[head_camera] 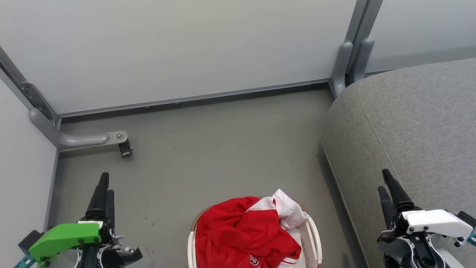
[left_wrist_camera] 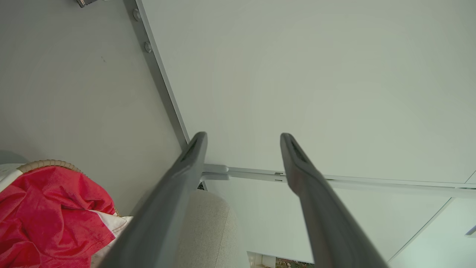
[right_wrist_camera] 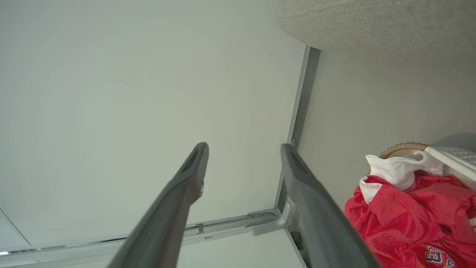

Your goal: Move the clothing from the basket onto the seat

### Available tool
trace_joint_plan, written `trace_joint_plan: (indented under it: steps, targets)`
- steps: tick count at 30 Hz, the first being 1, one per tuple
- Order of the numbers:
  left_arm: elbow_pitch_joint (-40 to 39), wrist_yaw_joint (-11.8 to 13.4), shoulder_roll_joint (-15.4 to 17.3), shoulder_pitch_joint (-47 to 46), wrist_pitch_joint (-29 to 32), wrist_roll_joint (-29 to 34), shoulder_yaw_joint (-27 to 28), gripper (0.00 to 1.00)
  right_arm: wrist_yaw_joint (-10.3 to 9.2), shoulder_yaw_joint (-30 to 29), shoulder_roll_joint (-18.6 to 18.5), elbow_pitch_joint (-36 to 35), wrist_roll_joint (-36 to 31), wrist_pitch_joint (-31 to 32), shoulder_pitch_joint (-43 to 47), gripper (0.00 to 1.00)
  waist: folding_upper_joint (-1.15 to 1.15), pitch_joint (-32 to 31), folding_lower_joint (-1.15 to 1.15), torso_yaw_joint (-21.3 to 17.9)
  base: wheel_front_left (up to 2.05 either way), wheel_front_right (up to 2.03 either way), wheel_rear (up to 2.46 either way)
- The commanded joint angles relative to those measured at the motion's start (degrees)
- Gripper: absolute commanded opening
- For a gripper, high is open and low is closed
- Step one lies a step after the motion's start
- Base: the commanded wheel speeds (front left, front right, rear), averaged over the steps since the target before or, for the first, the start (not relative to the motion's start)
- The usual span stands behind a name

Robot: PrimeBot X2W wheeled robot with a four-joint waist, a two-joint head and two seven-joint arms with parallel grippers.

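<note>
The clothing [head_camera: 241, 234], bright red with white sleeves and a small lettered logo, is heaped in the basket [head_camera: 315, 232] on the floor at the bottom middle of the head view. The grey seat [head_camera: 409, 123] fills the right side. My left gripper [head_camera: 105, 184] hangs open at the lower left, well left of the basket, nothing between its fingers. Over the seat's front edge at the lower right, my right gripper [head_camera: 385, 180] is open and empty too. The left wrist view has the clothing [left_wrist_camera: 48, 212] at its lower left; the right wrist view has the clothing [right_wrist_camera: 409, 219] and basket [right_wrist_camera: 452, 154] at its lower right.
Pale partition panels [head_camera: 186, 48] close off the back and left. A grey support foot [head_camera: 78, 139] with a small dark caster [head_camera: 125, 149] juts out from the left wall. A grey post [head_camera: 349, 56] stands at the back beside the seat. Grey floor [head_camera: 223, 149] lies between basket and wall.
</note>
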Motion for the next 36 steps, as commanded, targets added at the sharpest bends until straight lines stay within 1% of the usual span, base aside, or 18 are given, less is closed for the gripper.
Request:
trace_joint_plan:
  steps: [1,9,14,18,21,24,27,31,34,36]
  targets:
    - [-1.23,-0.42,0.2,-0.21,-0.64,1.04,-0.35,1.0,0.01,-1.27,-0.04,-0.82,-1.85,-0.06,-0.46,1.0,-0.03,0.04,0.0,0.0,0.0,0.0,0.0]
    - [-2.72,-1.02,0.27,0.4,-2.68,6.9,-0.85,1.0,0.01,-4.61,1.67,-1.35,-9.23,-0.09,-0.05,1.0,-0.05,0.12,0.0,-0.01,0.0,0.0,0.0]
    - [-3.7,-1.37,0.31,0.67,-3.89,11.89,-0.97,1.0,0.01,-6.66,2.66,-2.21,-15.41,-0.11,0.14,1.0,-0.05,0.15,0.0,0.0,0.0,0.0,0.0]
    - [-4.58,-0.82,0.34,0.7,-4.79,17.22,-1.21,1.0,0.01,-7.88,3.45,-2.97,-21.07,-0.13,0.23,1.0,-0.05,0.18,0.0,0.02,0.0,0.0,0.0]
    - [-5.64,-0.57,0.36,0.76,-5.48,22.13,-2.2,1.0,0.01,-8.82,3.98,-3.5,-25.44,-0.14,0.37,1.0,-0.05,0.24,0.0,0.05,0.0,0.0,0.0]
    - [-6.36,-0.04,0.38,0.98,-6.08,25.66,-3.0,1.0,0.01,-9.4,4.5,-3.8,-29.83,-0.15,0.54,1.0,-0.05,0.3,0.0,0.1,0.0,0.0,0.0]
    - [-6.97,0.22,0.4,1.24,-6.71,30.98,-4.08,1.0,0.01,-10.0,5.05,-4.11,-34.27,-0.16,0.69,1.0,-0.05,0.37,0.0,0.11,0.0,0.0,0.0]
    - [-7.48,0.77,0.43,1.73,-7.5,35.84,-5.19,1.0,0.01,-10.84,5.7,-4.07,-39.6,-0.17,0.9,1.0,-0.05,0.45,0.0,0.11,0.0,0.0,0.0]
    - [-7.48,1.18,0.45,2.01,-8.07,38.38,-5.54,1.0,0.01,-11.27,6.15,-3.89,-43.61,-0.19,1.11,1.0,-0.05,0.51,0.0,0.12,0.0,0.0,0.0]
    - [-7.2,1.5,0.47,2.32,-8.64,41.4,-5.77,1.0,0.02,-11.68,6.66,-3.57,-47.74,-0.2,1.31,1.0,-0.05,0.58,0.0,0.12,0.0,0.0,0.0]
